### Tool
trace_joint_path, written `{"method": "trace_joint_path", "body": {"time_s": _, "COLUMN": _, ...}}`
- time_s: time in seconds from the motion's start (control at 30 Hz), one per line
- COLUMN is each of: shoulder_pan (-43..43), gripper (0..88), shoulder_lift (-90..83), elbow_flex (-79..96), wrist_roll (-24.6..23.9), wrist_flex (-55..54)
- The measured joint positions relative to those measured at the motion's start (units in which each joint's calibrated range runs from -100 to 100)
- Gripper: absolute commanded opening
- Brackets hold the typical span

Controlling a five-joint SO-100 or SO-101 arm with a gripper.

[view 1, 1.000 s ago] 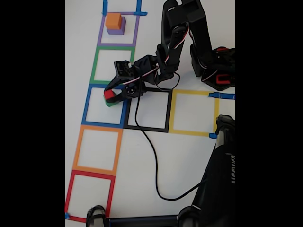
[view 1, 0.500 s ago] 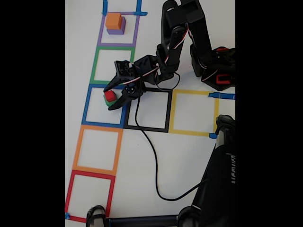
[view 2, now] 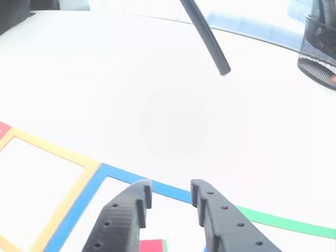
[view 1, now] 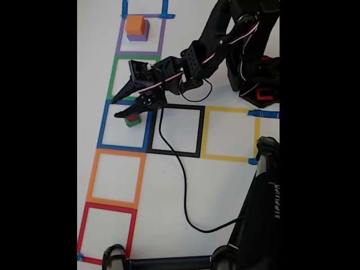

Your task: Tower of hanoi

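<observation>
— Surface first: what is seen?

— White table (view 1: pixel 225 185) is shown in the fixed view, marked with taped square outlines. Seven are counted: purple (view 1: pixel 140 35), green (view 1: pixel 134 77), blue (view 1: pixel 125 126), orange (view 1: pixel 116 178) and red (view 1: pixel 108 230) in a column running from 12 to 6 o'clock, with black (view 1: pixel 175 130) and yellow (view 1: pixel 230 134) set off from the blue one toward 3 o'clock. Bright glare is seen across the tabletop in the other view.

— What else lies around, and what is in the way?

— A black cable (view 1: pixel 177 185) is trailed from the arm across the black square toward 5 o'clock. A dark stand (view 1: pixel 256 214) is placed at the frame's 5 o'clock corner. A black mesh cup (view 2: pixel 319 47) is seen at 2 o'clock in the other view. The green cube is partly covered by the gripper.

— How many cubes are counted, and where?

— Four. The orange cube (view 1: pixel 135 25) is stacked on the purple cube (view 1: pixel 138 35) inside the purple square. The red cube (view 1: pixel 131 117) is stacked on the green cube (view 1: pixel 134 122) inside the blue square, near its 1 o'clock corner.

— And the gripper?

— The gripper (view 1: pixel 120 107) is held just above the red cube, toward 11 o'clock from it; its fingers (view 2: pixel 123 218) are parted by a moderate gap, and nothing is held.
</observation>
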Motion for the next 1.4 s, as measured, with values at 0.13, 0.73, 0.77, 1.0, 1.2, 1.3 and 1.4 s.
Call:
{"method": "trace_joint_path", "body": {"time_s": 0.13, "shoulder_pan": 5.7, "gripper": 1.2, "shoulder_lift": -16.4, "elbow_flex": -2.0, "wrist_roll": 0.0, "wrist_flex": 23.1}}
{"method": "trace_joint_path", "body": {"time_s": 0.73, "shoulder_pan": 45.6, "gripper": 1.6, "shoulder_lift": -36.6, "elbow_flex": -59.1, "wrist_roll": 0.0, "wrist_flex": 107.5}}
{"method": "trace_joint_path", "body": {"time_s": 0.77, "shoulder_pan": 46.3, "gripper": 2.4, "shoulder_lift": -36.3, "elbow_flex": -61.5, "wrist_roll": 0.0, "wrist_flex": 108.7}}
{"method": "trace_joint_path", "body": {"time_s": 1.0, "shoulder_pan": 54.7, "gripper": 22.3, "shoulder_lift": -37.8, "elbow_flex": -56.4, "wrist_roll": 0.0, "wrist_flex": 106.2}}
{"method": "trace_joint_path", "body": {"time_s": 1.2, "shoulder_pan": 60.2, "gripper": 25.4, "shoulder_lift": -39.1, "elbow_flex": -36.6, "wrist_roll": 0.0, "wrist_flex": 87.5}}
{"method": "trace_joint_path", "body": {"time_s": 1.3, "shoulder_pan": 63.2, "gripper": 26.4, "shoulder_lift": -38.5, "elbow_flex": -26.4, "wrist_roll": 0.0, "wrist_flex": 75.4}}
{"method": "trace_joint_path", "body": {"time_s": 1.4, "shoulder_pan": 65.2, "gripper": 27.9, "shoulder_lift": -37.6, "elbow_flex": -16.4, "wrist_roll": 0.0, "wrist_flex": 63.2}}
